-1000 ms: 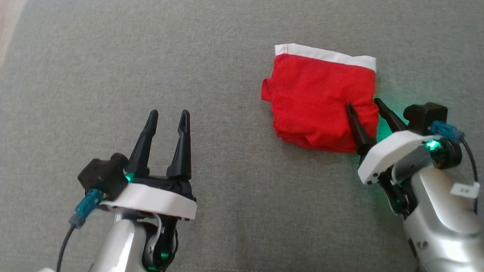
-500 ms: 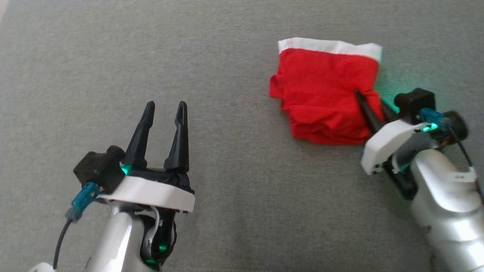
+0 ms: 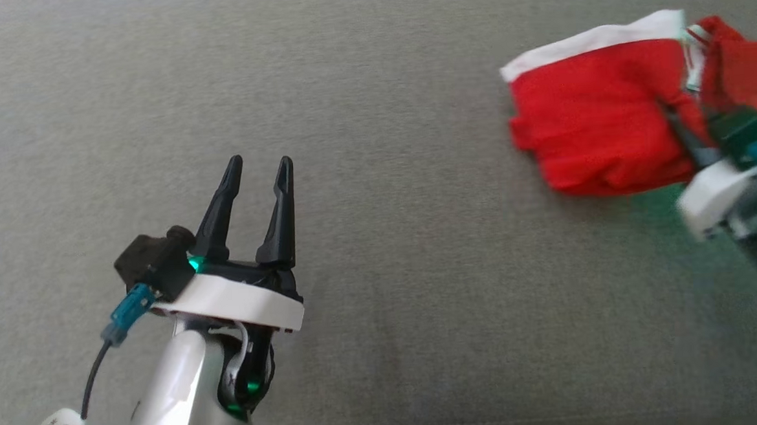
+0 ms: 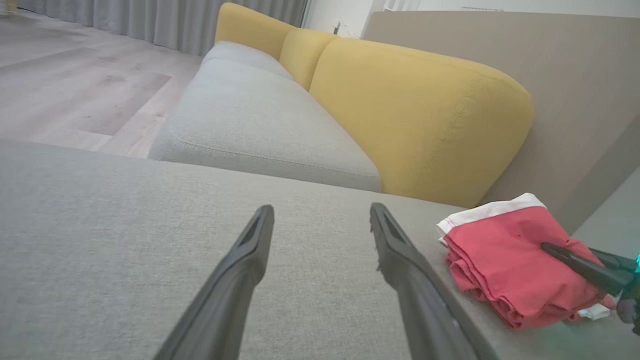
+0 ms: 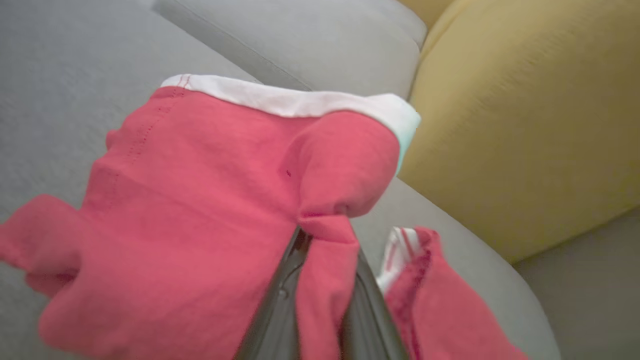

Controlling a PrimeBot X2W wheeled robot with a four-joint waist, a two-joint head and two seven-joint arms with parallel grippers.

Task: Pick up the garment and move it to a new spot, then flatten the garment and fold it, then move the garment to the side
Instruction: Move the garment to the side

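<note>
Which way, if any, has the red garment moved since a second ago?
Yes. Pinched in the right hand, the garment moved right: its gap to the striped cloth on the cushion has shrunk.

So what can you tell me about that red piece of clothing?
The garment is bright red, soft-looking cloth with a white band along its far edge. It is folded into a thick, rumpled, roughly square bundle, with stacked layers showing at one edge. It is held up over the grey cushion, toward the robot's right. The right fingers are shut on a bunched fold at its near right corner, and another red and white cloth lies close beside it.
</note>
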